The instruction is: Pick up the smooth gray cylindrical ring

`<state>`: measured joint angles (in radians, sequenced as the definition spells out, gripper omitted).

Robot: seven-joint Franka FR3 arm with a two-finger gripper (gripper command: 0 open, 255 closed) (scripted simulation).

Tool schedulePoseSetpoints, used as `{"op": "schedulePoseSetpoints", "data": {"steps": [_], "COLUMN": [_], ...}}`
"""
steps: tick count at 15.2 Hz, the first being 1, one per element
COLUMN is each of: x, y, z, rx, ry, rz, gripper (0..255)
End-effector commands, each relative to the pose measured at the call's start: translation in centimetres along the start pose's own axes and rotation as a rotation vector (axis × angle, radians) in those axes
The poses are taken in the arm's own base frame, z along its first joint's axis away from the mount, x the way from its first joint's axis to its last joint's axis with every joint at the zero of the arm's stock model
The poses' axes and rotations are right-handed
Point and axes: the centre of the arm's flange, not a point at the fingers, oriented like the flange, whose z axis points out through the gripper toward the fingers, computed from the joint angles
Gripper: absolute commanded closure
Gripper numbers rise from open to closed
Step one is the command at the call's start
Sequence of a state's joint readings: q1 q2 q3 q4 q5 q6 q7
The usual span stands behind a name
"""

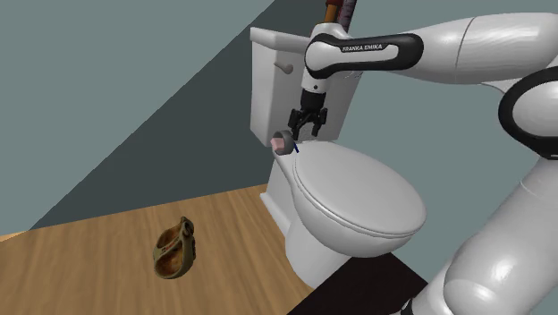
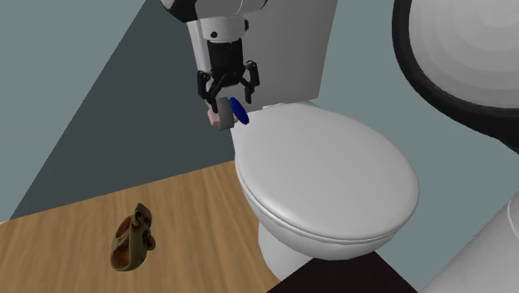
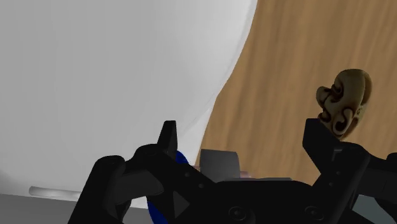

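In the shoulder view's upper centre, the black gripper (image 1: 307, 129) — 2 fingers spread apart — hangs just above the gray ring (image 1: 280, 141) at the back corner of the white toilet (image 1: 358, 201).

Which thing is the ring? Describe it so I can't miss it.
Find the white toilet; by its seat's rear corner near the tank hangs the gripper, jaws open. Just below it is the ring: the short grey, pink-tinged cylinder, not the blue object beside it.
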<state>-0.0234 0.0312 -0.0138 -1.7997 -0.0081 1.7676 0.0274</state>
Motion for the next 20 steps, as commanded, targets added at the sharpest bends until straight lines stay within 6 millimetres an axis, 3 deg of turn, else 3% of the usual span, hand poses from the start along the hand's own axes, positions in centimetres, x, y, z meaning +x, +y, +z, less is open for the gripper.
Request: {"op": "schedulePoseSetpoints", "data": {"steps": [1, 9, 18, 19, 20], "x": [2.6, 12.3, 12.5, 12.6, 12.6], "y": [0.4, 1.6, 1.6, 1.6, 1.7], "z": [-0.1, -0.5, 3.5, 3.5, 3.5], "rx": [0.002, 0.008, 0.008, 0.008, 0.008], "ry": [0.010, 0.046, 0.046, 0.046, 0.046], "rz": [0.009, 0.044, 0.044, 0.044, 0.044], "gripper": [0, 0, 0, 255, 255]}}
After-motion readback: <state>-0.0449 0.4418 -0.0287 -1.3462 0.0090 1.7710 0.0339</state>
